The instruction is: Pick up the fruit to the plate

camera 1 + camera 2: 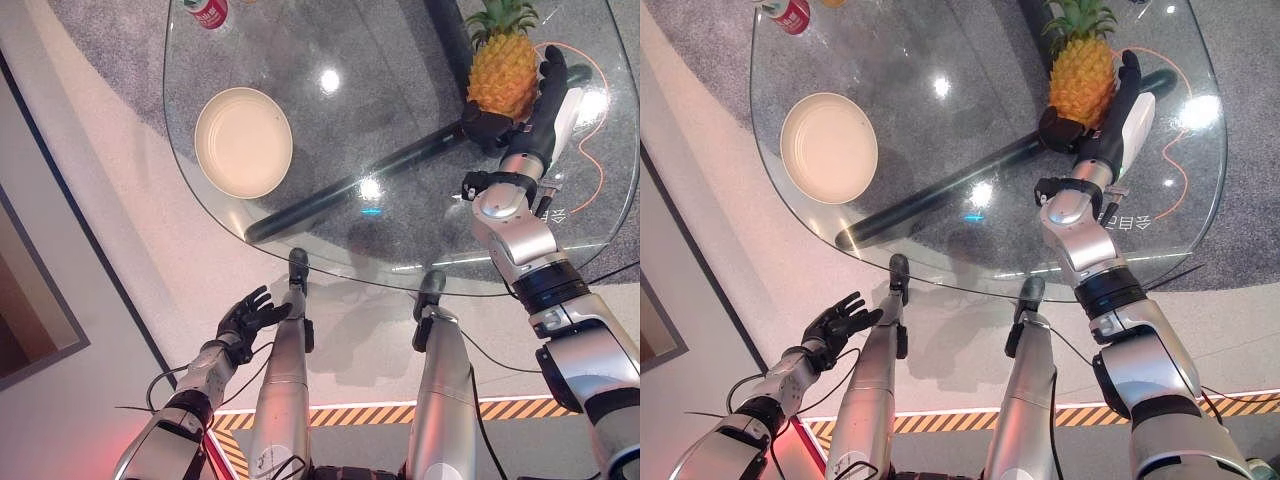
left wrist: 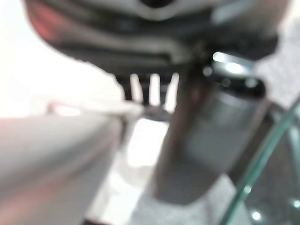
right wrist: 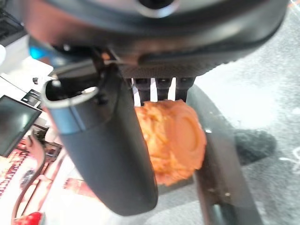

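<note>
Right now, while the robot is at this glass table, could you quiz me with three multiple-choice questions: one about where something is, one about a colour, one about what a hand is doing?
1. Where is the pineapple?
A. On the plate
B. On the glass table, between the right hand's open fingers and thumb
C. On the floor

2. What colour is the plate?
A. Cream
B. Blue
C. Black

3. What is the left hand doing?
A. Holding the can
B. Pressing on the plate
C. Hanging open below the table edge, holding nothing

Answers: 1 B, the right hand has thumb and fingers open round the fruit on the glass table. 2 A, the bare plate looks pale cream. 3 C, its fingers are spread in the air, and the red can stands at the far edge.
</note>
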You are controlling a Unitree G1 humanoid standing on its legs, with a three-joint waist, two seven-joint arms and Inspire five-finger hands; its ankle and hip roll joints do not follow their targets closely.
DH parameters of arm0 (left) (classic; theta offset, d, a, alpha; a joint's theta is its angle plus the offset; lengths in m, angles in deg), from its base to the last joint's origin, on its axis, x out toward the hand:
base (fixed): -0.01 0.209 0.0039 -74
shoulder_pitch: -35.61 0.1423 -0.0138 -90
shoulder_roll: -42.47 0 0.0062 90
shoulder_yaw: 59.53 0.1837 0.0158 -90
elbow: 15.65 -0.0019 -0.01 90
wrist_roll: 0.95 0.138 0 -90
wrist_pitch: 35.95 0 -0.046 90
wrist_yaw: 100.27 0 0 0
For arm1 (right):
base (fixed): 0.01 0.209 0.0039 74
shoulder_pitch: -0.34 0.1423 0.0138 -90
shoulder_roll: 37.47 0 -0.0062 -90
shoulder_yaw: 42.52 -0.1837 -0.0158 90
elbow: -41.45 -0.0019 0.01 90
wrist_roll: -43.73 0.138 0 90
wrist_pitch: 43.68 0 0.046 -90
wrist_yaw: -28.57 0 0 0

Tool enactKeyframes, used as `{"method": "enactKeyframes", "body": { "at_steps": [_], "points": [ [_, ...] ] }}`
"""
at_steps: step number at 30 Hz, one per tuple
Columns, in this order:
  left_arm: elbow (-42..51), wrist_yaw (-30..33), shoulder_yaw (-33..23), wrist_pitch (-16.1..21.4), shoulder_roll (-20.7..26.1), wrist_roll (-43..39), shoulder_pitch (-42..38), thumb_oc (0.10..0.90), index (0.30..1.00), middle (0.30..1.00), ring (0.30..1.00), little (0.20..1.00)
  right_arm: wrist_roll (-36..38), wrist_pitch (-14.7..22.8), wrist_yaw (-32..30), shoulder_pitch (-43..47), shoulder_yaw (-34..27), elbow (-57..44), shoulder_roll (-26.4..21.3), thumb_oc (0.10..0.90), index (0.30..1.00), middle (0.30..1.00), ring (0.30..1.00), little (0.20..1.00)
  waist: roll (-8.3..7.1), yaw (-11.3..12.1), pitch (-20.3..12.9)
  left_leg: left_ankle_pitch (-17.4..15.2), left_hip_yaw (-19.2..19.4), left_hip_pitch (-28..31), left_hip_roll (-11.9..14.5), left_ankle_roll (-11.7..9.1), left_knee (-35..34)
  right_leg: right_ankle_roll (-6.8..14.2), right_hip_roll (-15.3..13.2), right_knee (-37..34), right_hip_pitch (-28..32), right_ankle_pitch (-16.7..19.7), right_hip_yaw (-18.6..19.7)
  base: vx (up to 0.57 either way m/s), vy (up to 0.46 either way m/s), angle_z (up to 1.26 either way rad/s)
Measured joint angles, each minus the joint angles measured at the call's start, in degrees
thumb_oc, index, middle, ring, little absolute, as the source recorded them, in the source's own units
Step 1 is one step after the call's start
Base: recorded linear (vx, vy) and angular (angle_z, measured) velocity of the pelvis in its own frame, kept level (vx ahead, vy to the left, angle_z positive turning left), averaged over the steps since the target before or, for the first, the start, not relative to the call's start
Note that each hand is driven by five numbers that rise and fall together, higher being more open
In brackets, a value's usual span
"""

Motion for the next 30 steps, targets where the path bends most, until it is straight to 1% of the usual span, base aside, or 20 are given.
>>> {"method": "enactKeyframes", "body": {
  "at_steps": [15, 16, 17, 30],
  "points": [
    [0.02, 0.01, 0.03, -0.01, 0.0, 0.0, 0.0, 0.8, 0.9, 0.9, 0.9, 0.9, 3.52, -0.81, 1.65, 0.4, -0.04, 2.67, 1.09, 0.8, 0.9, 0.9, 0.9, 0.9, 0.0, -0.04, 0.0, 0.02, -0.03, -0.02, 0.0, -0.03, 0.0, 0.01, 0.01, 0.08, -0.02, -0.03, -0.01, 0.0, 0.0, 0.0],
    [0.03, 0.0, 0.03, -0.01, 0.0, 0.0, 0.0, 0.8, 0.9, 0.9, 0.9, 0.9, 3.8, -0.9, 1.68, 0.43, -0.06, 2.67, 1.08, 0.493, 0.636, 0.636, 0.636, 0.593, 0.01, -0.07, 0.0, 0.02, -0.03, -0.02, 0.0, -0.03, 0.0, 0.0, 0.01, 0.09, -0.03, -0.03, -0.01, 0.0, 0.0, 0.0],
    [0.03, 0.0, 0.03, -0.01, 0.0, 0.0, 0.0, 0.8, 0.9, 0.9, 0.9, 0.9, 3.86, -1.2, 1.79, 0.47, -0.07, 2.67, 1.06, 0.1, 0.3, 0.3, 0.3, 0.2, 0.01, -0.1, 0.0, 0.02, -0.03, -0.01, 0.0, -0.04, 0.0, 0.0, 0.01, 0.09, -0.03, -0.04, -0.01, 0.0, 0.0, 0.0],
    [0.12, 0.22, 0.04, 0.07, 0.0, -0.04, 0.0, 0.8, 0.9, 0.9, 0.9, 0.9, 3.81, -1.73, 2.5, 1.06, -0.14, 3.45, 0.56, 0.1, 0.3, 0.3, 0.3, 0.2, 0.01, -0.18, 0.0, 0.06, -0.07, -0.02, 0.0, -0.1, 0.01, -0.02, 0.02, 0.11, -0.02, -0.02, -0.01, 0.0, 0.0, 0.0]
  ]
}}
